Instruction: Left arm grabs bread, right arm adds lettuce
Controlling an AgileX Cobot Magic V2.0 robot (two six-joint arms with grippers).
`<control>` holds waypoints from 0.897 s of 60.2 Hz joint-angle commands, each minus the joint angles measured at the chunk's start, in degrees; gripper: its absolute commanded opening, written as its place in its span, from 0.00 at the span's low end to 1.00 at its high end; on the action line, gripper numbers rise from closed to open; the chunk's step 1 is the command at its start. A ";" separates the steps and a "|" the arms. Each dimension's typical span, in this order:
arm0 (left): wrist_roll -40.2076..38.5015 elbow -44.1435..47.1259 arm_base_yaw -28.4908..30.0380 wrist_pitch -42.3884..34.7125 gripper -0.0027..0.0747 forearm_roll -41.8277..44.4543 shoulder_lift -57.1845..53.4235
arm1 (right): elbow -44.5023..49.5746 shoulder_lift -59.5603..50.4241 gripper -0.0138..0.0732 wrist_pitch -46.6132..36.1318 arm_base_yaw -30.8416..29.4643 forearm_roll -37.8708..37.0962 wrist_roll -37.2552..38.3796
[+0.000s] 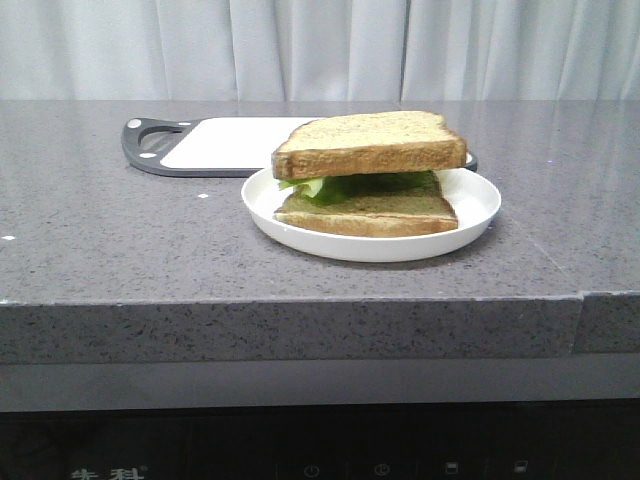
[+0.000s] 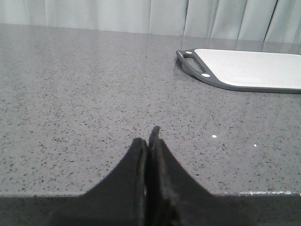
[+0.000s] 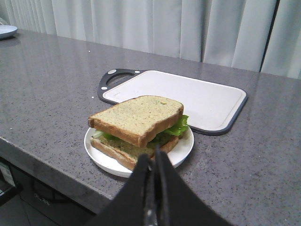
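- Already, I see the bread [image 1: 370, 144] stacked on the lettuce [image 1: 345, 185] and a lower slice [image 1: 368, 212], on the plate [image 1: 478, 210].
- My right tool [image 3: 153, 157], clenched empty, sits just short of it; the left tool [image 2: 149, 141], also clenched, faces bare desk [image 2: 84, 94].

Grey speckled stone worktop [image 1: 120, 230] fills the scene, its front edge running straight across the front view. Two things sit directly on it: a white round plate [image 1: 478, 215] near the middle, and behind it a white cutting board [image 1: 225, 142] with a dark grey rim and handle, its handle end toward the left. The plate's back edge overlaps the board's near side in the front view.
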 commanded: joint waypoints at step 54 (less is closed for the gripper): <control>-0.50 0.23 0.00 -4.12 0.01 -0.51 -1.18 | 20.74 -10.82 0.09 -13.99 -23.69 -10.58 16.41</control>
